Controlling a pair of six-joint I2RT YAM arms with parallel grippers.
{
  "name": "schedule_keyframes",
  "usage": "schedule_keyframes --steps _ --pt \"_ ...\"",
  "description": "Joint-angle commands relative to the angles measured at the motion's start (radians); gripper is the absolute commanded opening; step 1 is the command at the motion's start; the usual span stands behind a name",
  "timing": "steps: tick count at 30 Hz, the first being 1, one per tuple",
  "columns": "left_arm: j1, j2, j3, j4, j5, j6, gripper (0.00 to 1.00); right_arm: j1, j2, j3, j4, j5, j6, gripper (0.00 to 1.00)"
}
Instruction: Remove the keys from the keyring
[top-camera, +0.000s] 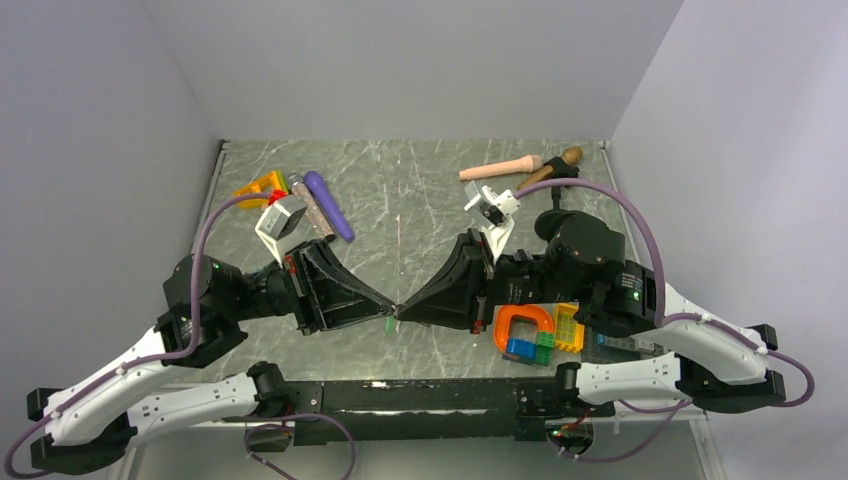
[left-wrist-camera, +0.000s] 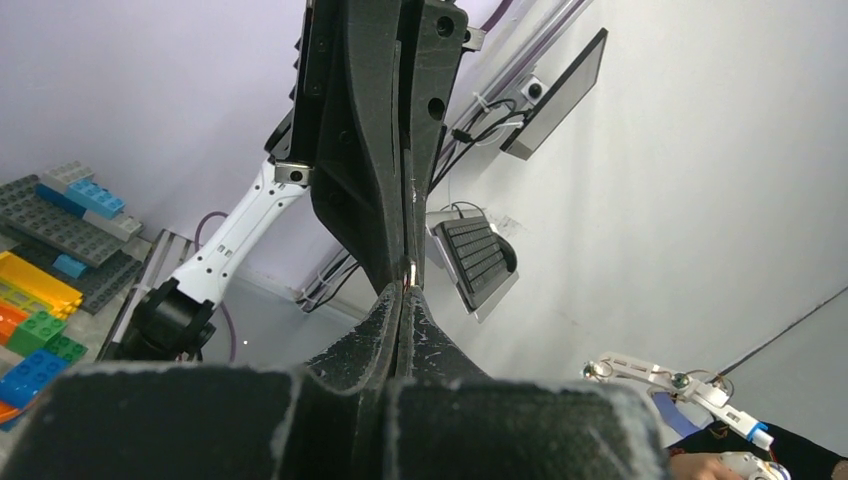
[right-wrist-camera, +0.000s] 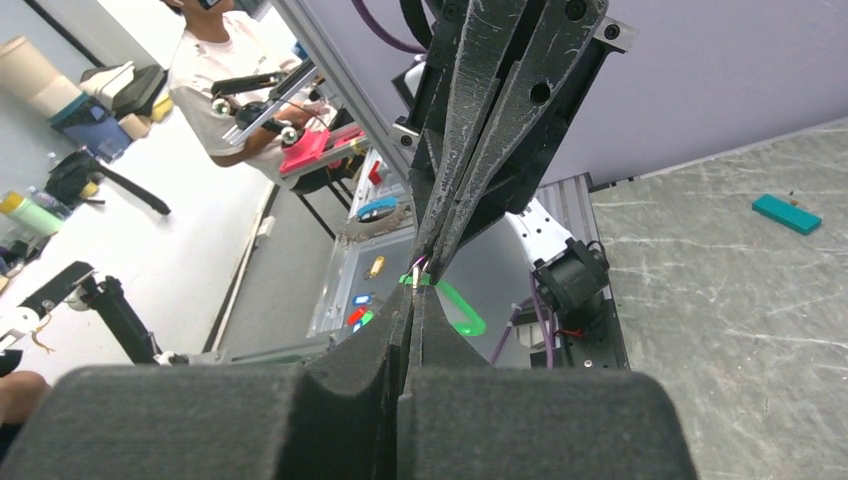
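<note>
While my left gripper (top-camera: 386, 307) and right gripper (top-camera: 402, 311) meet tip to tip, both clamped on the keyring (right-wrist-camera: 416, 276), green key (right-wrist-camera: 459, 311) dangling, teal key (right-wrist-camera: 787, 213) on the table (right-wrist-camera: 700, 300).

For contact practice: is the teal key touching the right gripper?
Apart. Right wrist view: the teal key lies on the table, clear of the right gripper.

A purple tube (top-camera: 330, 205) lies by a yellow-and-orange triangle (top-camera: 260, 187) at the far left of the grey marbled table (top-camera: 420, 200). A beige handle (top-camera: 500, 168) and a brown handle (top-camera: 562, 160) lie far right. Coloured blocks (top-camera: 545, 342) touch an orange horseshoe (top-camera: 524, 315) nearer.
</note>
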Motion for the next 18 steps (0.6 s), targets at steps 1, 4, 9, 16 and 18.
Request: schedule_keyframes --steps 1,4,9,16,18 --pt "0.007 0.045 -0.049 -0.002 -0.01 -0.017 0.0 0.007 0.015 0.056 0.171 -0.043 0.012 0.0" --pt "0.006 0.042 -0.073 0.051 -0.011 -0.044 0.0 0.006 0.014 0.057 0.174 -0.043 0.009 0.0" --pt "0.007 -0.003 -0.124 0.138 -0.098 -0.08 0.0 0.006 -0.006 0.035 0.183 -0.003 0.003 0.0" --pt "0.006 -0.019 -0.171 0.251 -0.183 -0.109 0.0 0.007 -0.006 0.01 0.216 0.095 0.006 0.0" --pt "0.006 -0.015 -0.173 0.276 -0.199 -0.111 0.0 0.007 -0.001 0.006 0.227 0.104 0.01 0.0"
